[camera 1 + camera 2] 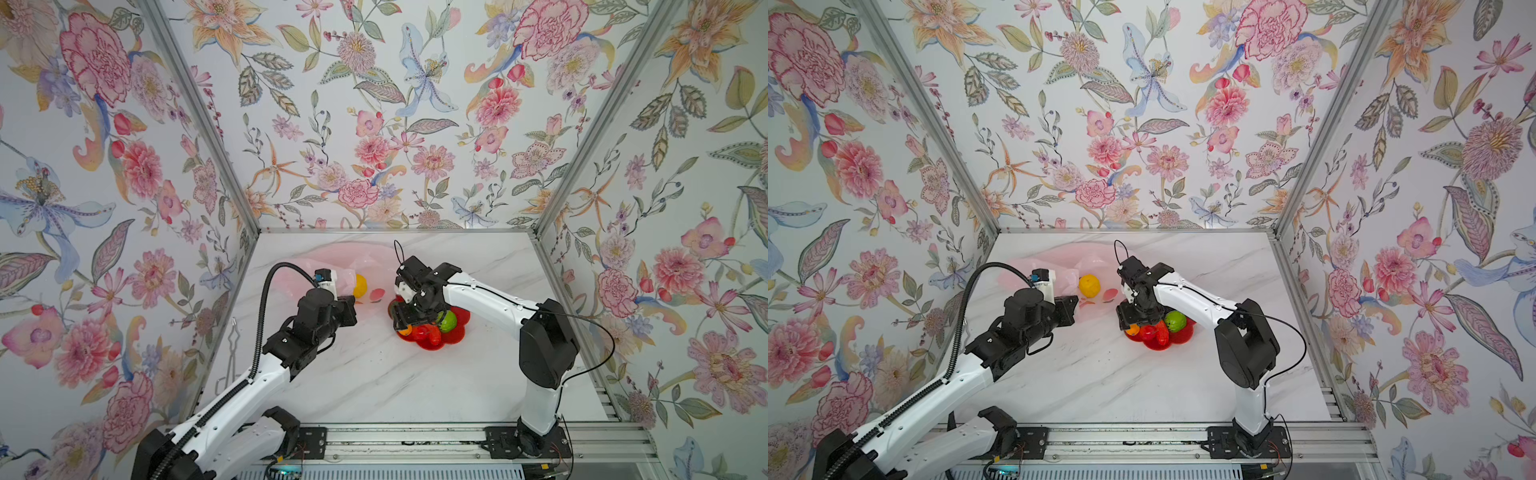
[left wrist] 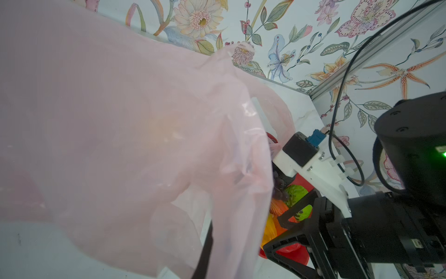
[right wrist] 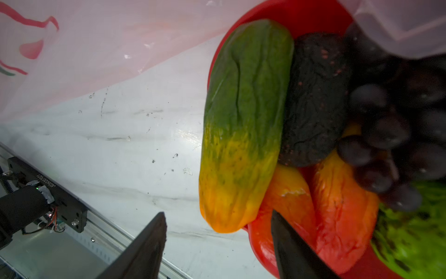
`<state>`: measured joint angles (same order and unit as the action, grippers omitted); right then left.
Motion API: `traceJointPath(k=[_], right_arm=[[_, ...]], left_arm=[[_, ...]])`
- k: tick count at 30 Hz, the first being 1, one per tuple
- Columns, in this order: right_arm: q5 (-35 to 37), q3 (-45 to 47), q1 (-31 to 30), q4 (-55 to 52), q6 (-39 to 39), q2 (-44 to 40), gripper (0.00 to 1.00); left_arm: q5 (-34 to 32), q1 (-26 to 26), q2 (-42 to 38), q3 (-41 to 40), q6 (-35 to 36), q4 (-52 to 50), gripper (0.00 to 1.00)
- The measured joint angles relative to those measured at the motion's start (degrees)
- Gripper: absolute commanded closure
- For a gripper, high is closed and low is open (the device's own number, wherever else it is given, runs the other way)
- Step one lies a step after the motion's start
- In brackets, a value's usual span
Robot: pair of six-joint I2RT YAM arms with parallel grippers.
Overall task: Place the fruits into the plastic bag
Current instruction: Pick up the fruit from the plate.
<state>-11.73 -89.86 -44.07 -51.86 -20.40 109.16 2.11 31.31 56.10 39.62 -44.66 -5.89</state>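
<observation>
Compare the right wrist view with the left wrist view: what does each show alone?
Right wrist only: a dark wrinkled oval fruit and the aluminium front rail with a black base bracket. Left wrist only: the right arm's white camera mount and a handle loop of the thin translucent pink plastic bag. Both: that bag, red flower-shaped plate, dark purple grape bunch, green round fruit.

Plastic bag (image 2: 120,120): thin pink film, translucent, crinkled, soft sheen on the folds. At its three o'clock in a top view, the plate (image 1: 455,337) gleams, glossy red plastic. Green-orange fruit (image 3: 243,116), waxy and wrinkled; the dark fruit (image 3: 316,101) beside it matt, rough, speckled; grapes (image 3: 386,132) smooth, satin. Table (image 3: 120,149) polished, marble-look, flecked with dark specks. Six o'clock edge: rail (image 1: 415,436), brushed metal.
</observation>
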Motion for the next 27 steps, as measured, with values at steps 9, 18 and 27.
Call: traceJointPath(k=[9, 18, 27], right_arm=[[2.23, -3.17, 0.00, -0.63, 0.72, 3.39, 0.42], [2.32, -4.63, 0.00, -1.16, 1.01, 6.45, 0.51], [2.58, -4.70, 0.00, -1.31, 1.14, 6.51, 0.70]], left_arm=[[-1.01, 0.00, -0.13, 0.00, 0.02, -0.04, 1.00], [-1.01, -0.17, -0.17, 0.00, 0.02, -0.07, 1.00], [-0.98, -0.39, -0.24, 0.00, 0.04, -0.44, 1.00]])
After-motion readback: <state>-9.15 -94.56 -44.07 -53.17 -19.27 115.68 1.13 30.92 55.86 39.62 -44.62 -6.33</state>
